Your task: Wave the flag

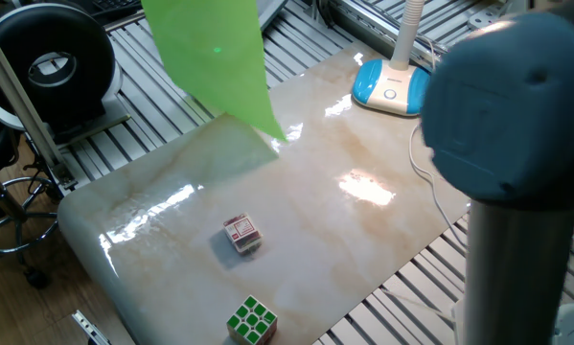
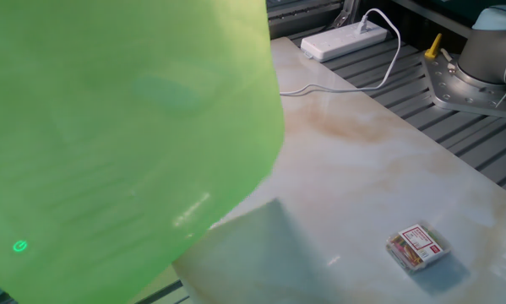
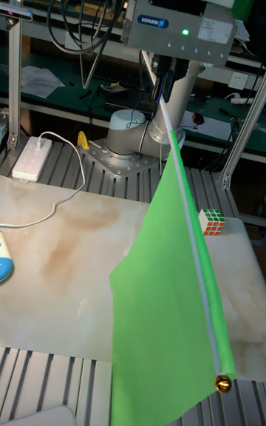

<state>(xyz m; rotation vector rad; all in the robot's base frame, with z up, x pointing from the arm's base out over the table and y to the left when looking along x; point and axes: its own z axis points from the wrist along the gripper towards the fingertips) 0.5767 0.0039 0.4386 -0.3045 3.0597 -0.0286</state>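
Note:
The flag (image 3: 166,293) is a lime-green sheet on a thin white stick (image 3: 193,234) that slants down toward the camera and ends in a small brass tip. My gripper (image 3: 159,75) hangs from the top of the tall fixed view, shut on the upper end of the stick. In one fixed view the flag (image 1: 213,59) hangs above the table's far left corner. It fills the left half of the other fixed view, where the flag (image 2: 126,127) hides the gripper.
A puzzle cube and a small red-and-white box lie on the marble tabletop (image 1: 344,230) near its front. A blue-and-white lamp base (image 1: 392,84) with its cord stands at the back. A white power strip (image 2: 345,40) and the arm's base (image 2: 489,67) sit beyond the table.

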